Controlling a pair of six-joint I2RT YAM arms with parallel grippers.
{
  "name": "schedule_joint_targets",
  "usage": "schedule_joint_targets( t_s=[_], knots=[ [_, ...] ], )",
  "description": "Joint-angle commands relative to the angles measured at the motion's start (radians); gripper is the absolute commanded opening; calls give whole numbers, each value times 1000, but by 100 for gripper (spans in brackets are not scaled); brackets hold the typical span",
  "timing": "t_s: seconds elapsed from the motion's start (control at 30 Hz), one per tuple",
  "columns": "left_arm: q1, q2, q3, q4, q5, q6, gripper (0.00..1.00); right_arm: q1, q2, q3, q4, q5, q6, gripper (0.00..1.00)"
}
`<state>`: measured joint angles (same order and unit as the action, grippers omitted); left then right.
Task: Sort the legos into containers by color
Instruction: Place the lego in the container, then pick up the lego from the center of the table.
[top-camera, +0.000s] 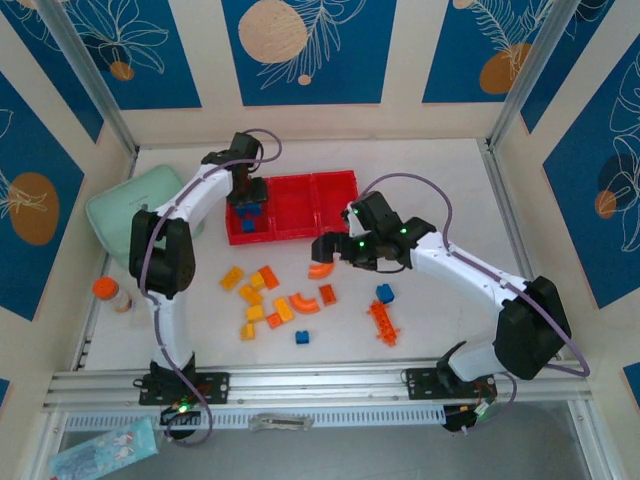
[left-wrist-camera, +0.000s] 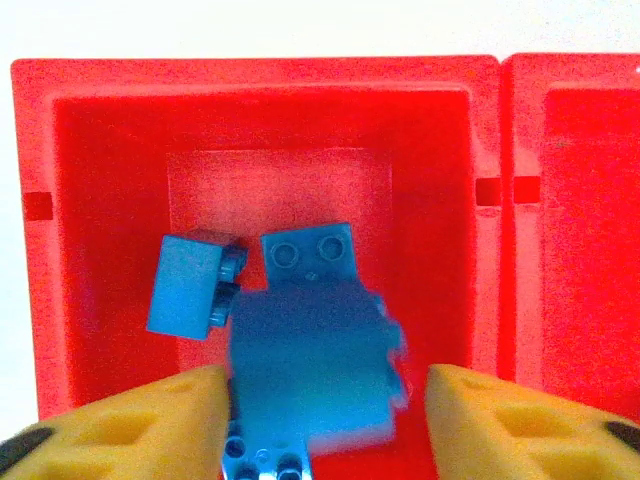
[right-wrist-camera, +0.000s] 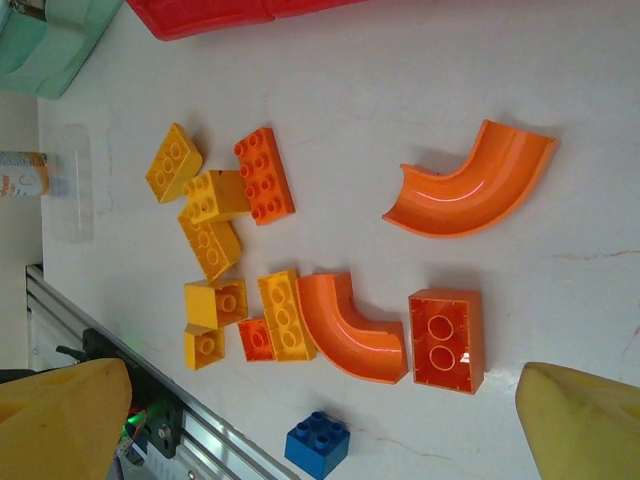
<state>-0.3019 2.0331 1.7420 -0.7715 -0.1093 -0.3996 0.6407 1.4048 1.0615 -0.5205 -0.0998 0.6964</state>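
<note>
My left gripper hangs over the left compartment of the red containers. In the left wrist view its yellow fingers stand apart, the left gripper open. A blurred blue lego sits between them with a gap on its right side. Three more blue legos lie on the compartment floor. My right gripper is open above an orange curved lego. From the right wrist I see curved orange legos, an upturned orange brick, yellow ones and a blue one.
A mint-green case lies left of the tray. An orange-capped bottle stands at the table's left edge. Loose blue legos and a long orange studded one lie in front of the right arm.
</note>
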Motion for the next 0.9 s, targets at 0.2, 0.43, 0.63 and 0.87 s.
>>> schedule_joint_targets(
  t_s=[0.2, 0.43, 0.63, 0.87],
  knots=[
    [14, -80, 10, -47, 68, 7, 65, -55, -14, 9, -32, -6, -20, 99],
    [-18, -260, -137, -17, 162, -57, 69, -118, -71, -36, -77, -6, -28, 99],
    [-135, -401, -277, 11, 180, -121, 70, -185, -154, -95, -150, -6, -37, 99],
    [-339, -464, -362, 70, 202, -230, 71, -296, -288, -177, -254, 7, -19, 99]
  ],
)
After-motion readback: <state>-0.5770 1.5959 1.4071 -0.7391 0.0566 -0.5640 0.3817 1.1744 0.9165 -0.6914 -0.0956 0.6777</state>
